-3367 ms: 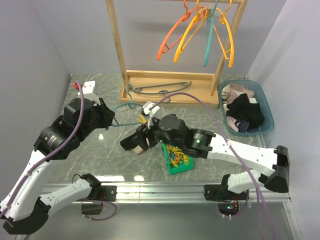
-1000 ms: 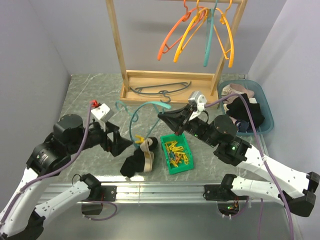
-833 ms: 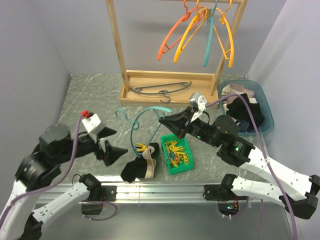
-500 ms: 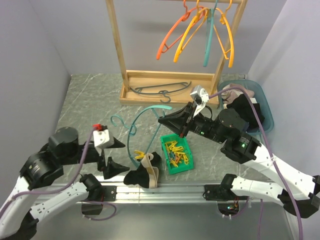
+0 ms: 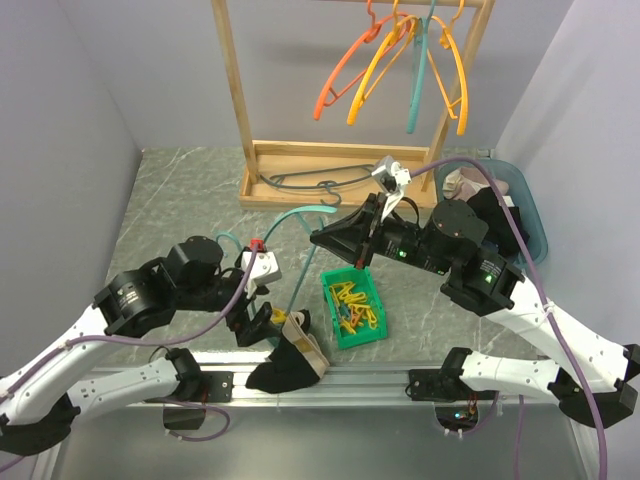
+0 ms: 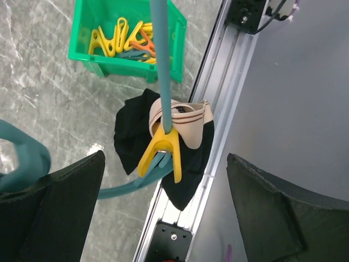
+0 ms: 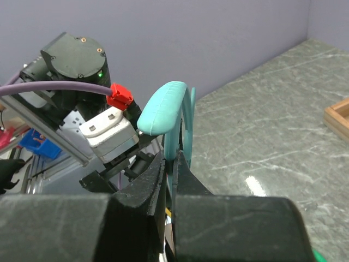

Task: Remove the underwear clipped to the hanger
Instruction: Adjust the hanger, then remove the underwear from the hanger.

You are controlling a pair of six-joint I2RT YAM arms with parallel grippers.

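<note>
**Underwear hangs pegged at desk's edge**

The right gripper [image 7: 170, 164] is clamped on the teal hanger [image 7: 163, 106]. The left gripper [image 6: 163, 158], spread wide, hovers by the yellow peg [image 6: 158, 155] that pins the black, beige-banded underwear [image 6: 131, 142] to the hanger. The underwear hangs over the desk's [image 6: 43, 98] near edge, beside a green bin [image 6: 125, 68].

Top-down cam notes:
- teal hanger [image 5: 300, 211] held up off table [image 5: 180, 200], arcing between both arms
- right gripper [image 5: 322, 238] points left, tip right at hanger; actual grip hard to judge from up here
- left gripper [image 5: 255, 325] low near front edge, just beside yellow peg [image 5: 275, 318]
- black underwear [image 5: 283, 368] with beige waistband droops over front rail, below peg
- green bin [image 5: 350, 340] of pegs just right of it
- wooden rack [image 5: 232, 90] at back, coloured hangers hung on it, grey hanger [image 5: 320, 180] lying on its base
- blue basket [image 5: 530, 225] of clothes far right, half behind right arm
</note>
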